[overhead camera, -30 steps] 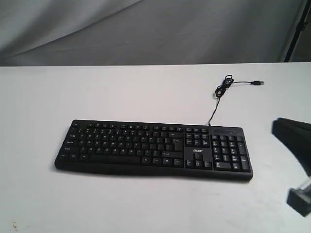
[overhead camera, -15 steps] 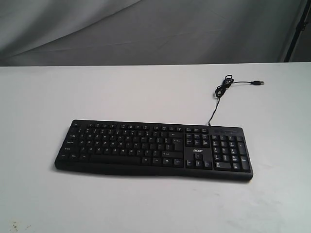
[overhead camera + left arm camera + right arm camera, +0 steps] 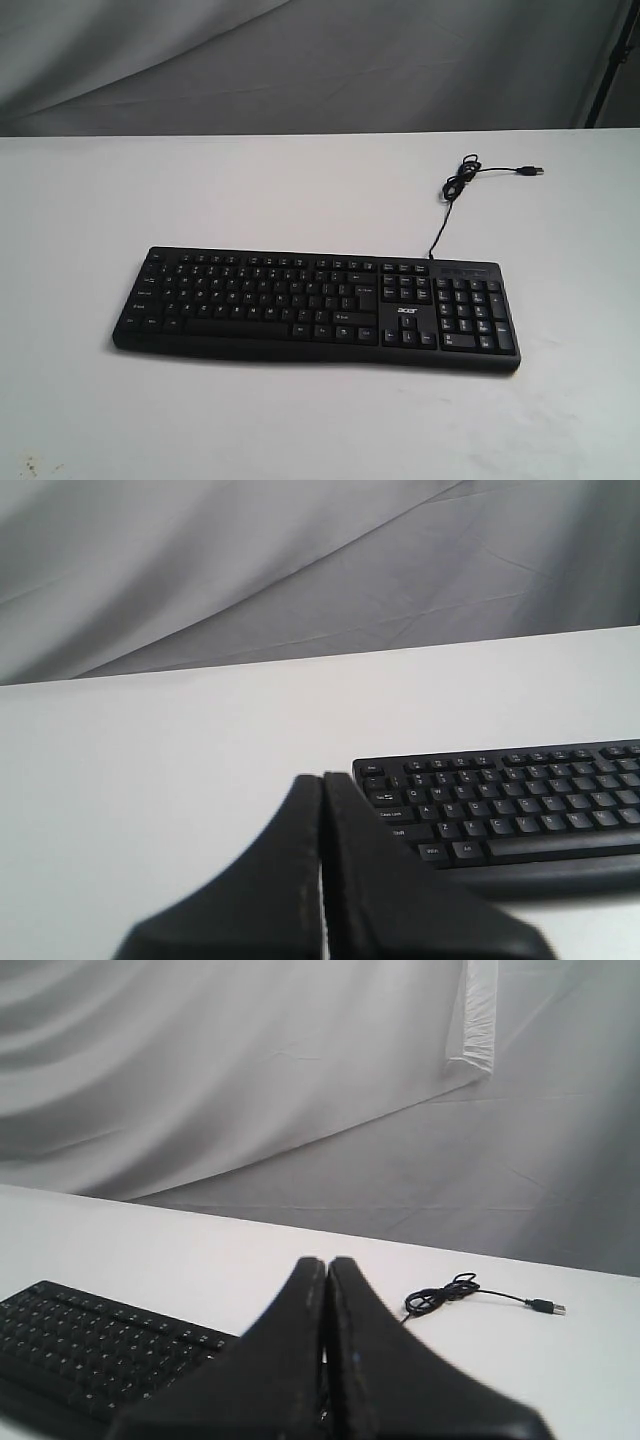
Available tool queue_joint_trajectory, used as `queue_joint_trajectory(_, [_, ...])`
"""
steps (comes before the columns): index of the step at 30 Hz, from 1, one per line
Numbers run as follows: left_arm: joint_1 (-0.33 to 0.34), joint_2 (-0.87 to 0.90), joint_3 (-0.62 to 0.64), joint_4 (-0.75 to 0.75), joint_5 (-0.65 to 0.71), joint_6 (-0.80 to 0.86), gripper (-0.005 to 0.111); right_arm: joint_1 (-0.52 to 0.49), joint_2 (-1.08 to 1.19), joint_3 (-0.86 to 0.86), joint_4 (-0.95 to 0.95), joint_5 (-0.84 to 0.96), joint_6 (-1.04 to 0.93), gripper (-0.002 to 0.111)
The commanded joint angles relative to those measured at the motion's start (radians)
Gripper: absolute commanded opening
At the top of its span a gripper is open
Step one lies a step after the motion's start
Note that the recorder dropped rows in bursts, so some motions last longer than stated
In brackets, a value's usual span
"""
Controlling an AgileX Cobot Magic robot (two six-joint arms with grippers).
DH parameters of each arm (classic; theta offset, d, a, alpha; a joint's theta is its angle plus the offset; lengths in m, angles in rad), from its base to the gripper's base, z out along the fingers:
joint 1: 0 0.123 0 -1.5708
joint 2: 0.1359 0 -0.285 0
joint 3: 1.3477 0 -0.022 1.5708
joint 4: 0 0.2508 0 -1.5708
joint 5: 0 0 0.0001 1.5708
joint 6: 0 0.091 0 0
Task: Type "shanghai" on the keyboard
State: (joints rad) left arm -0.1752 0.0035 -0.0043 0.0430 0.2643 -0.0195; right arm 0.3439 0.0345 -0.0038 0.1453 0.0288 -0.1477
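The wide black keyboard [image 3: 316,310] lies across the middle of the white table [image 3: 300,190], with its number pad and small "acer" logo on the right end. Its thin black cable [image 3: 455,190] runs back to a small coil and a loose USB plug [image 3: 532,171]. Neither arm shows in the exterior view. In the left wrist view my left gripper [image 3: 323,780] is shut and empty, off the keyboard's [image 3: 510,815] Esc end. My right gripper [image 3: 327,1263] is also shut with nothing in it, held up in front of the keyboard [image 3: 90,1345].
A grey cloth backdrop [image 3: 300,60] hangs behind the table's far edge. A dark stand leg [image 3: 610,60] rises at the back right. A few small specks [image 3: 35,465] mark the table near the front left corner.
The right arm, seen at the right edge of the exterior view a second ago, has drawn out of that view. The keyboard and cable have not moved.
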Motion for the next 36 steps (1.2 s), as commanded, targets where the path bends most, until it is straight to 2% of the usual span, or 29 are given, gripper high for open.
queue_joint_trajectory(1, [-0.004, -0.003, 0.004, 0.001, -0.003, -0.003, 0.0, -0.005, -0.005, 0.004, 0.004, 0.055, 0.006, 0.0])
queue_joint_trajectory(7, [-0.004, -0.003, 0.004, 0.001, -0.003, -0.003, 0.0, -0.005, -0.005, 0.004, 0.004, 0.186, 0.006, 0.0])
queue_joint_trajectory(36, [-0.004, -0.003, 0.004, 0.001, -0.003, -0.003, 0.0, -0.005, -0.005, 0.004, 0.004, 0.186, 0.006, 0.0])
